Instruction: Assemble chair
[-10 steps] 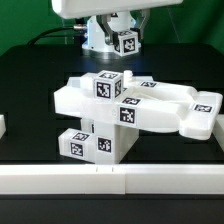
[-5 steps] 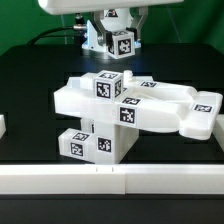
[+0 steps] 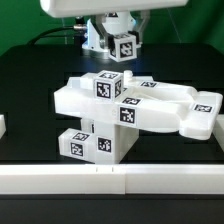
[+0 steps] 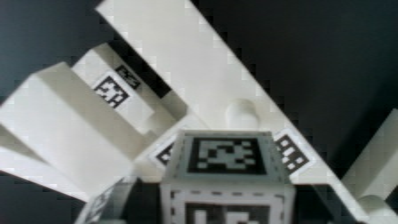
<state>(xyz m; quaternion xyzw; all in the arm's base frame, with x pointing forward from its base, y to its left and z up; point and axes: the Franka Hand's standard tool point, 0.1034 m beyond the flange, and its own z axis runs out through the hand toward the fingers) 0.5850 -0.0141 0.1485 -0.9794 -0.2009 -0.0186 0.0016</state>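
white chunky plastic chair parts (image 3: 130, 108) with black-and-white tags sit joined mid-table on the black surface (image 3: 30, 90); the white robot gripper (image 3: 95, 8) hangs above them, holding a small white tagged cube.

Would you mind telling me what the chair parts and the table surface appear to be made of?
The chair parts look like moulded or printed white plastic, matte with a faint sheen, edges softly rounded; their tags look printed. The table surface looks like matte black sheet or cloth; which one is unclear.
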